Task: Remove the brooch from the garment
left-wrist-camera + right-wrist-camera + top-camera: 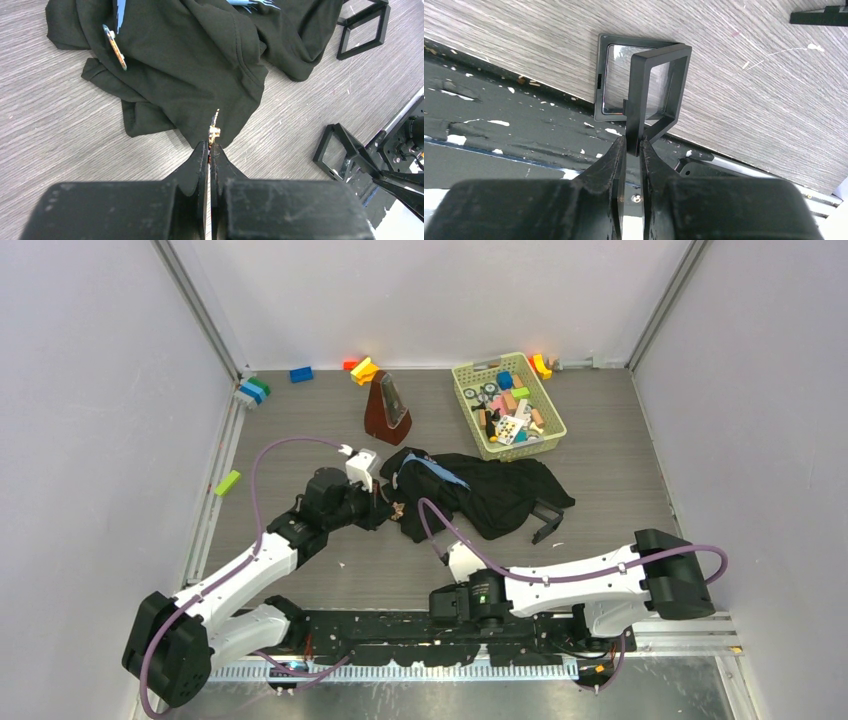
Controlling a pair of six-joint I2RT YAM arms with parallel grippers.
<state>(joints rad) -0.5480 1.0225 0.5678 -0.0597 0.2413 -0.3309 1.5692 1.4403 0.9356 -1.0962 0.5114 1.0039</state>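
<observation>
Left wrist view | left claw [209,146] grips brooch [214,131], edge-on at hem of black garment [200,65], near middle of tabletop [60,150] | right claw [633,143] clamps black frame case [637,95] at near edge | advice: draw brooch slowly toward left edge, watch cloth for tenting | whether the pin is free cannot be told

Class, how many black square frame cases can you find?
2 black square frame cases: one lies beside the black garment; the other is clamped in the right pincer. More might hide under cloth.
</observation>
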